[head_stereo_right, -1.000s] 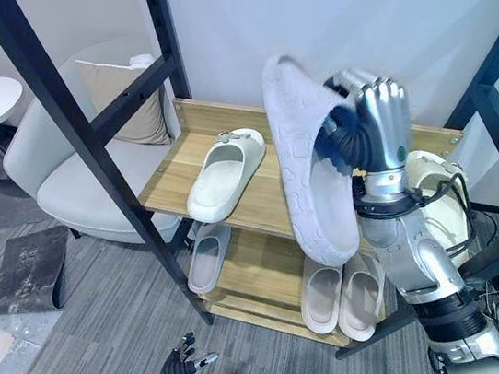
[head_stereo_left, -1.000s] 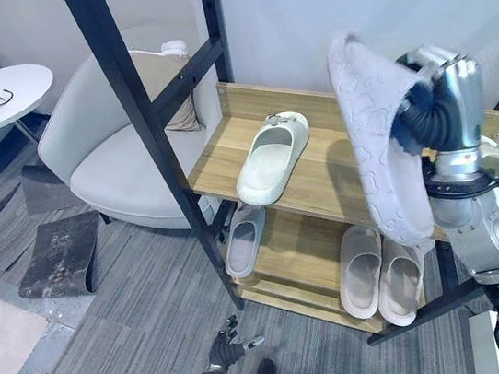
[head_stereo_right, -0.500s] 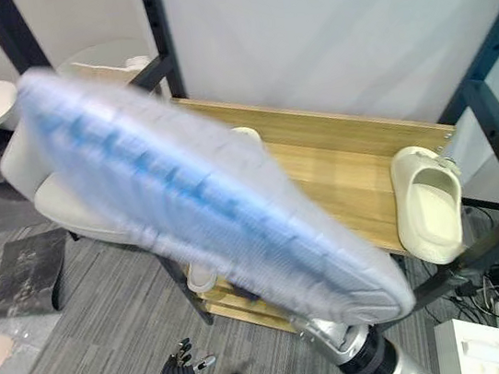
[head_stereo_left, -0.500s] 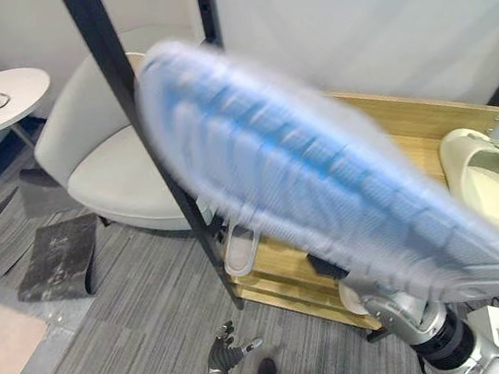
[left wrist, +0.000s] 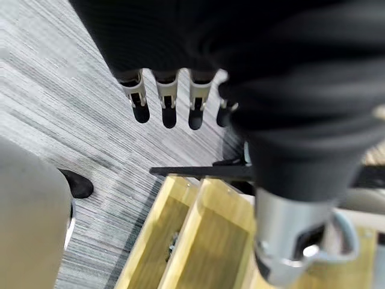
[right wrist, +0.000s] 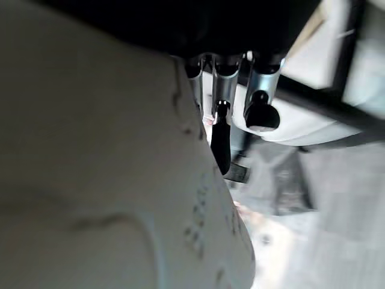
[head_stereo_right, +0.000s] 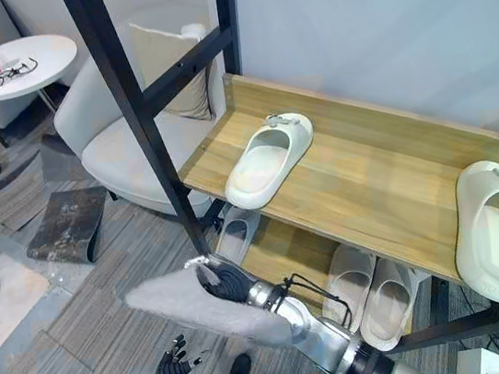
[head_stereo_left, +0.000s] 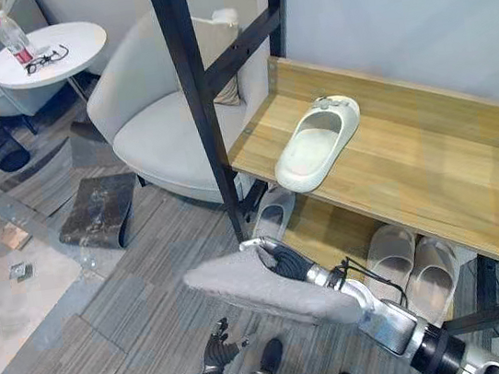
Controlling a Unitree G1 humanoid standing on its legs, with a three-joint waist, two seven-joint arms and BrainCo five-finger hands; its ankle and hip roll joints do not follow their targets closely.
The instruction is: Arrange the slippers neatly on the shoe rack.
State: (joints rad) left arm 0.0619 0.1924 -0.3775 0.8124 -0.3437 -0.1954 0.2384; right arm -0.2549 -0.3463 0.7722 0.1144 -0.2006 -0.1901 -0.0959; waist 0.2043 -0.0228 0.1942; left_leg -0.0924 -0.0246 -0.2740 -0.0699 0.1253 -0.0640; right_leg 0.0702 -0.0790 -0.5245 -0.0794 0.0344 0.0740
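My right hand [head_stereo_left: 276,259] is shut on a grey slipper [head_stereo_left: 266,289], held flat and sole-down low in front of the wooden shoe rack [head_stereo_left: 416,177]. In the right wrist view the slipper [right wrist: 108,180] lies beside my fingers [right wrist: 220,129]. One white slipper [head_stereo_left: 317,136] rests on the top shelf. A second one [head_stereo_right: 497,228] sits at that shelf's right end. The lower shelf holds a single slipper [head_stereo_left: 276,217] at the left and a pair [head_stereo_left: 410,260] at the right. My left hand [head_stereo_left: 218,348] hangs open near the floor, its fingers [left wrist: 168,102] straight.
A black frame post [head_stereo_left: 202,110] stands at the rack's left front corner. Left of it are a white armchair [head_stereo_left: 148,127], a round table [head_stereo_left: 45,53] with a bottle and glasses, and a dark mat [head_stereo_left: 100,213] on the grey carpet.
The view has shifted. My right arm has swung the slipper from high by the rack's right side down to a low spot in front of the rack. The left hand stays low.
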